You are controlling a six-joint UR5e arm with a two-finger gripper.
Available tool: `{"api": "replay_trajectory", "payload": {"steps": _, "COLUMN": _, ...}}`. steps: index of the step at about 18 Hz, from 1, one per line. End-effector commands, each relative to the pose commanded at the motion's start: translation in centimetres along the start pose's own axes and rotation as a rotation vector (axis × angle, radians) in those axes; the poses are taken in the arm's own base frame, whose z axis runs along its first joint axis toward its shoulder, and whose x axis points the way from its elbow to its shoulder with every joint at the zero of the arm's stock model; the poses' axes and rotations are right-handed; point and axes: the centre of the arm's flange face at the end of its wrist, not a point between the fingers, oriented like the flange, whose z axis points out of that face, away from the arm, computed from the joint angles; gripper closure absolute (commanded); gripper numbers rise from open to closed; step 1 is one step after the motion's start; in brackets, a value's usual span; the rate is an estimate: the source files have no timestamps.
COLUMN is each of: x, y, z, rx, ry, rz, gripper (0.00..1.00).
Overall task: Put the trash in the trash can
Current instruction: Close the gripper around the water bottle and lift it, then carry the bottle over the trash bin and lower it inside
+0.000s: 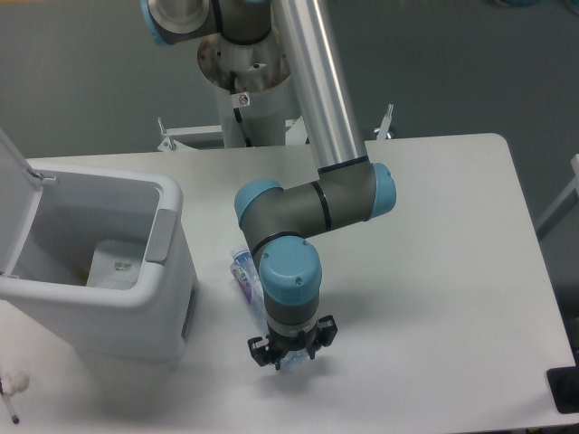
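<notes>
Table [434,271]: bottle [244,276] between jaws.

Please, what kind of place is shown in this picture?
Probably a robotics lab or test cell: a grey-and-blue industrial robot arm on a pedestal, a plain white table bearing little besides a light-grey plastic trash can, and a bare grey floor.

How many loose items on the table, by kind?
Bottle: 1
Open bin: 1
Small white wad at the left edge: 1
Thin stick beside it: 1
Total: 4
</notes>
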Motion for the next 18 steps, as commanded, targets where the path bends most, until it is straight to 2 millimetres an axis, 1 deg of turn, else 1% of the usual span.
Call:
{"api": "replay_trajectory", "payload": {"steps": 2, "x": -0.4, "y": -1.5, "z": -2.6, "rx": 0.056, "ry": 0.009, "rz": -0.005, "gripper": 0.48}}
{"api": "replay_trajectory", "payload": {"steps": 4, "x": -0.8, "y": -3.5, "z": -5.7, "rx": 0.126, "ry": 0.037, "rz": -0.012, "gripper": 0.48}}
{"api": "replay_trajectory", "payload": {"steps": 6, "x": -2.2, "y": -5.4, "z": -9.0, "rx": 0.198, "ry": 0.060, "rz": -0.035, "gripper": 0.48}}
{"api": "replay_trajectory", "payload": {"steps": 8, "x": -3.2, "y": -6.7, "z": -12.5, "rx": 0.267, "ry": 0.103, "rz": -0.046, "gripper": 0.48}}
{"api": "replay_trajectory", "payload": {"steps": 9, "x": -4.0, "y": -7.2, "z": -14.6, "rx": 0.304, "ry": 0.131, "rz": -0.051, "gripper": 0.48}}
{"api": "replay_trajectory", "payload": {"steps": 10, "x": -4.8, "y": -7.6, "z": -17.0, "rx": 0.345, "ry": 0.163, "rz": -0.056, "gripper": 0.48}}
{"api": "replay_trajectory", "payload": {"steps": 12, "x": -6.2, "y": -8.2, "z": -21.3, "rx": 0.416, "ry": 0.232, "rz": -0.081, "gripper": 0.48}}
{"api": "replay_trajectory", "payload": {"steps": 14, "x": -7.7, "y": -8.5, "z": -25.7, "rx": 0.489, "ry": 0.297, "rz": -0.086, "gripper": 0.48}}
{"api": "replay_trajectory", "payload": {"steps": 17, "x": -9.7, "y": -8.2, "z": -31.0, "rx": 0.567, "ry": 0.399, "rz": -0.115, "gripper": 0.48}}
{"api": "replay_trajectory", "payload": {"steps": 18, "x": -9.8, "y": -7.9, "z": -32.1, "rx": 0.583, "ry": 0.421, "rz": -0.117, "gripper": 0.48}}
